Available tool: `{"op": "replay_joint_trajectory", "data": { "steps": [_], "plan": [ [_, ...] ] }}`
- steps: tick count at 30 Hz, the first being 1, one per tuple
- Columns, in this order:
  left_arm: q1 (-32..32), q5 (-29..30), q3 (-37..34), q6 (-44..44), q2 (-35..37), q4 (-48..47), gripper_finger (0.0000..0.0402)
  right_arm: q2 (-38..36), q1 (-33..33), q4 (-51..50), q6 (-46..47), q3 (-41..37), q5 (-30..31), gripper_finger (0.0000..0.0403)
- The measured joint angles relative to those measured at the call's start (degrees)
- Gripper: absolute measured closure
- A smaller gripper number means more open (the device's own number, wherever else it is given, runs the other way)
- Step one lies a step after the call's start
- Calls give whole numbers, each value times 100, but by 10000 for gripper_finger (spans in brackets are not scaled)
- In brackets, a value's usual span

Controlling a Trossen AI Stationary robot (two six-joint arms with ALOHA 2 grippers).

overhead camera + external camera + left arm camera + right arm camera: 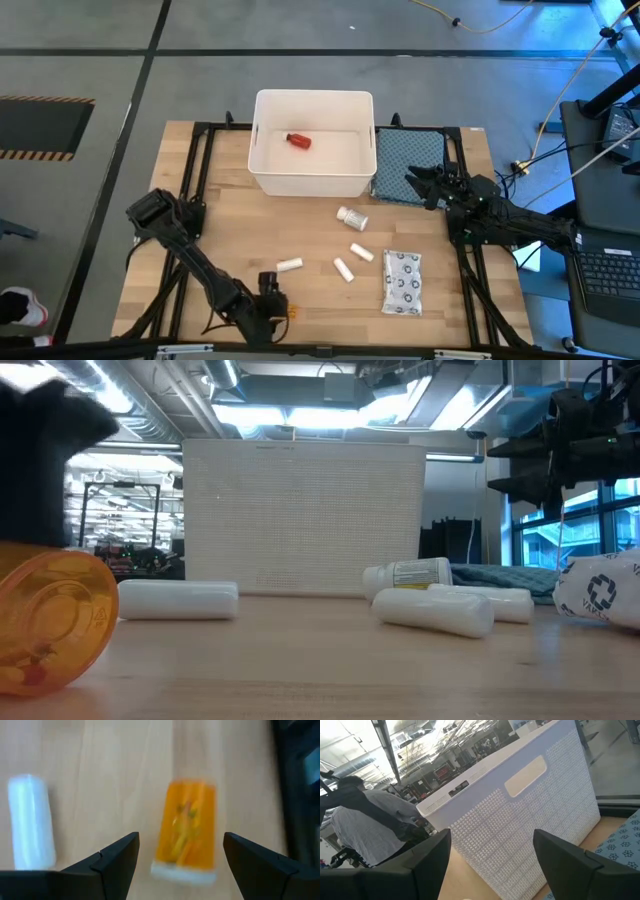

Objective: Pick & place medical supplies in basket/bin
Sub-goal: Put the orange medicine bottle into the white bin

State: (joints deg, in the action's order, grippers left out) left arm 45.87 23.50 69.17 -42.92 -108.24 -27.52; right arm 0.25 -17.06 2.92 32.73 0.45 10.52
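Observation:
The white bin [262,140] stands at the table's far middle with the red bottle [298,141] lying inside. On the wood lie the white pill bottle [352,217], three short white cylinders [289,265] [343,268] [361,252] and the blister pack [402,282]. The amber vial [186,830] lies on its side near the table's near edge. My left gripper [180,840] is open above it, one finger on either side, touching nothing. My right gripper [413,182] is open above the blue-grey cloth [410,160], beside the bin's right wall [520,810].
A white cylinder [31,820] lies close beside the vial. The black table frame runs along the left, right and far edges. A laptop and cables sit off the table's right side. A person [365,820] shows in the room beyond the bin.

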Motion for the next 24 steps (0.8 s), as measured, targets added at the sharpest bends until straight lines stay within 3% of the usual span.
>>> {"op": "replay_joint_trajectory", "data": {
  "steps": [5,14,24],
  "plan": [
    [-8,-392,-1,-148,-156,-108,120,-1,-2,2,-5,0,0,118],
    [-11,-292,-1,-255,-283,-131,124,0,-2,4,-9,0,0,118],
    [-33,-379,-36,-82,-283,-75,161,0,-2,2,-20,1,3,118]
  ]
}}
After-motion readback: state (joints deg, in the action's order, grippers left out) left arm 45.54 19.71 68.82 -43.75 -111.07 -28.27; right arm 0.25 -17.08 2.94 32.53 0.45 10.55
